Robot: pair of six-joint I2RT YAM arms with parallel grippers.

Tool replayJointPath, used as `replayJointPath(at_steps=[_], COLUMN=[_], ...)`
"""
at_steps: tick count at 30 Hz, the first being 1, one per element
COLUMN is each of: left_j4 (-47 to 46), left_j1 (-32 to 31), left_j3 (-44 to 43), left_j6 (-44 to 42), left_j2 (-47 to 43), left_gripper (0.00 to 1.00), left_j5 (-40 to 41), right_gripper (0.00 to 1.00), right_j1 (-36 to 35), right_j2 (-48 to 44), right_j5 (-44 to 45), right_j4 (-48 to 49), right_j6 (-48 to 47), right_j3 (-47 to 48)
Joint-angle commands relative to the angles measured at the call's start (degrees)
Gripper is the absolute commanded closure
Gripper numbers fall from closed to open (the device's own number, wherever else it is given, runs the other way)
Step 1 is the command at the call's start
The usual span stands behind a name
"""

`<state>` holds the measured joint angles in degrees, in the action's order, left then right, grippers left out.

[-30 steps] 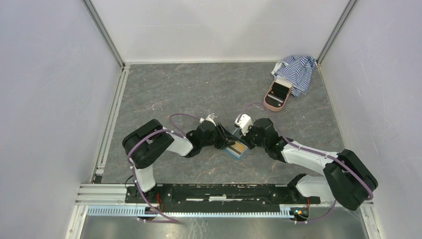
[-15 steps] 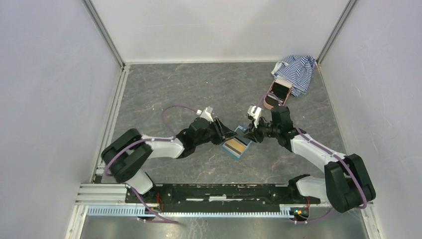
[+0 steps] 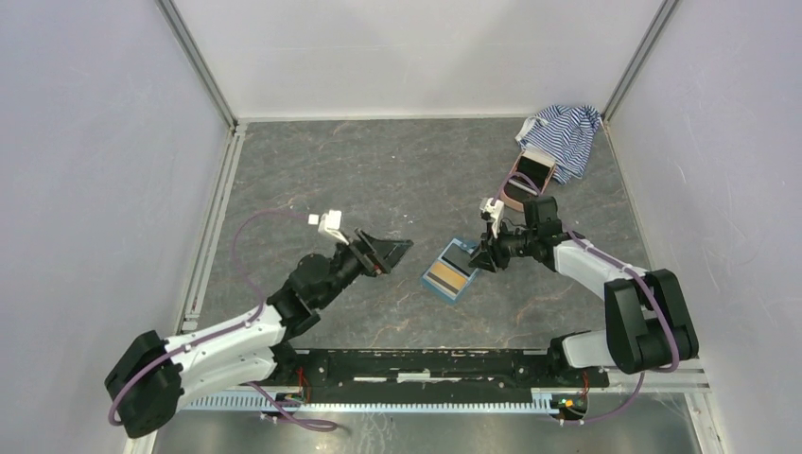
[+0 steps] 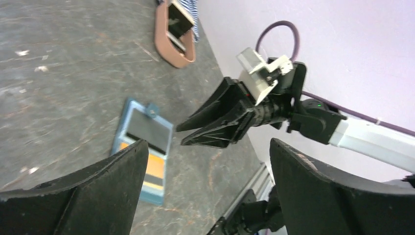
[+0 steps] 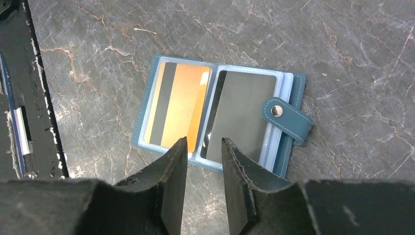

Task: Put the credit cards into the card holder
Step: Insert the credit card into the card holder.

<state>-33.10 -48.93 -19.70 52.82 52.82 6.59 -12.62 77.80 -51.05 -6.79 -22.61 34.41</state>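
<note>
Left gripper (image 3: 392,253), now wide and empty, has drawn well away from the card holder (image 3: 449,272), while the right gripper (image 3: 480,260), narrowly parted and empty, hovers just beside it, leaving the gold card (image 5: 181,105) and grey card (image 5: 242,112) sleeved in the open holder, so the task looks about done.

Just ahead of the black right gripper (image 5: 204,143), the folding card holder (image 5: 288,120) is teal-blue outside and pale blue inside. The orange-gold plastic credit card (image 5: 178,105) has a dark stripe (it runs the long way). The dark grey plastic credit card (image 5: 242,115) has a black stripe along one long edge. The stone-look table (image 5: 342,39) is grey with pale veins. Farther off are a pink oval case (image 4: 166,46) and a blue-and-white striped cloth (image 3: 566,132).
</note>
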Motion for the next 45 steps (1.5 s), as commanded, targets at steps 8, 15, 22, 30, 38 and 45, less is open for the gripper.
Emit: replayJointPath(at_steps=[8,15,22,30,38,45], left_j4=[-12.23,-19.41,-24.45,-24.98,-26.47,-26.03], left_j1=[0.50,0.50,0.50,-0.73,-2.02,-2.36], left_j3=[12.02,9.67,7.92,5.03,3.02,1.76], left_j6=[4.59,7.04,10.46,11.27,12.47,12.97], left_j2=[0.81,12.07,20.82,27.01,31.99,34.41], left_gripper=[0.00,0.00,0.01,0.02,0.02,0.03], left_j5=[3.63,-2.29,-6.11,-8.69,-10.28,-11.15], right_gripper=[0.59,0.57,0.56,0.55,0.55,0.55], right_j1=[2.68,3.94,4.92,6.23,6.50,6.58], right_j2=[6.90,9.74,10.95,12.45,13.35,13.79], right_j5=[-1.69,-3.53,-2.31,-1.95,-1.13,-0.45], right_j4=[-3.06,-4.15,-4.51,-4.55,-4.88,-5.43], right_j6=[0.93,1.94,2.98,3.29,3.28,3.01], right_j3=[5.31,6.26,6.81,7.25,7.41,7.42])
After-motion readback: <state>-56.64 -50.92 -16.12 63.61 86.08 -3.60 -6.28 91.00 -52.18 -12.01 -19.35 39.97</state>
